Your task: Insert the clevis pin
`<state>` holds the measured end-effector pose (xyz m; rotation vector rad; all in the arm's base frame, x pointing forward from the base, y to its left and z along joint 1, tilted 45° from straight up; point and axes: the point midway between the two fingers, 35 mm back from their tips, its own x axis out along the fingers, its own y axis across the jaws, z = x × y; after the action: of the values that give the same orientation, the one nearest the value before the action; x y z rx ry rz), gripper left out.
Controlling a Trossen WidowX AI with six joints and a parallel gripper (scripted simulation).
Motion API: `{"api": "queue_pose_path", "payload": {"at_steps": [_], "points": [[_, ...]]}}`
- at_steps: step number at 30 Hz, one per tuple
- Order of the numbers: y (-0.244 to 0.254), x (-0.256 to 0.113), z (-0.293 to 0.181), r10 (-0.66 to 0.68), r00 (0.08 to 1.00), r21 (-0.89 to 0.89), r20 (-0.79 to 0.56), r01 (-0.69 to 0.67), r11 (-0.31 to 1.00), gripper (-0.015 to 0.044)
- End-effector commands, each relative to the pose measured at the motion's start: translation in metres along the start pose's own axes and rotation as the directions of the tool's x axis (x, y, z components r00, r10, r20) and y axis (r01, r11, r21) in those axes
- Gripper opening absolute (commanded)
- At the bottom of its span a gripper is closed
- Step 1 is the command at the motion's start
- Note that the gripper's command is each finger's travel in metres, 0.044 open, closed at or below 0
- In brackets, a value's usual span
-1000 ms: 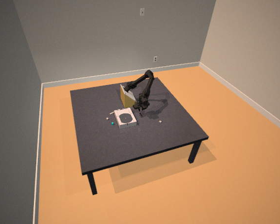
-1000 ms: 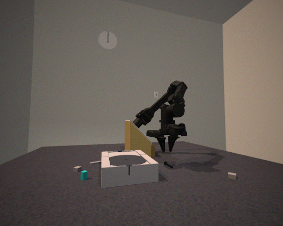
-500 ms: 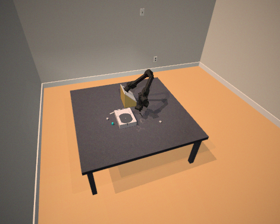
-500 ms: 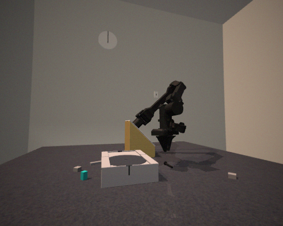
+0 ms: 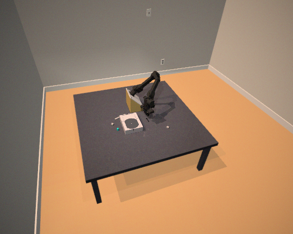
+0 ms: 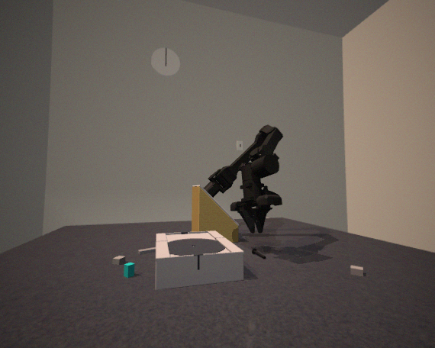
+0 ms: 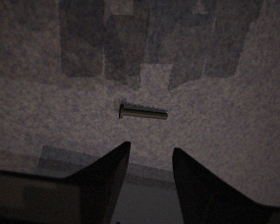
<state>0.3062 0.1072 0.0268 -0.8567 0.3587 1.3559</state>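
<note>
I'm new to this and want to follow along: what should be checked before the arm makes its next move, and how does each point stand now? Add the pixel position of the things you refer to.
1. Clevis pin [image 5: 147,119] [image 6: 259,253] [image 7: 144,114] lying loose on the table, beside the tray [image 5: 133,131] [image 6: 199,271]: ok.
2. Jaws [image 5: 148,114] [image 6: 256,231] parted, with nothing between them: ok.
3. Jaws lined up to grip across the pin's shank: not ok; in the wrist view the pin lies crosswise, beyond the tips.
4. Disc [image 5: 131,126] [image 6: 184,249] lying flat inside the tray: ok.
5. Disc's hole directly over the tray's hole: cannot tell.

Disc [image 5: 135,123] [image 6: 211,249] in the tray [image 5: 134,131] [image 6: 199,272], pin [image 5: 147,119] [image 6: 259,253] [image 7: 144,114] on the table [image 5: 149,149] [image 6: 291,313] [image 7: 226,123] right of the tray, wedge [image 5: 134,105] [image 6: 214,215] behind.
</note>
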Motion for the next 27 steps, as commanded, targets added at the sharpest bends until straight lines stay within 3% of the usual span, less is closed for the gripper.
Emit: {"api": "queue_pose_path", "payload": {"at_steps": [1,9,27], "points": [[0.0046,-0.0047,0.0035,-0.119,0.993,-0.821,-0.008,0.062,0.568,0.0160],[0.0074,-0.0069,0.0059,-0.173,0.985,-0.996,-0.002,0.013,0.085,0.0160],[0.0082,-0.0070,0.0080,-0.174,0.985,-0.997,-0.001,0.012,0.074,0.0160]]}}
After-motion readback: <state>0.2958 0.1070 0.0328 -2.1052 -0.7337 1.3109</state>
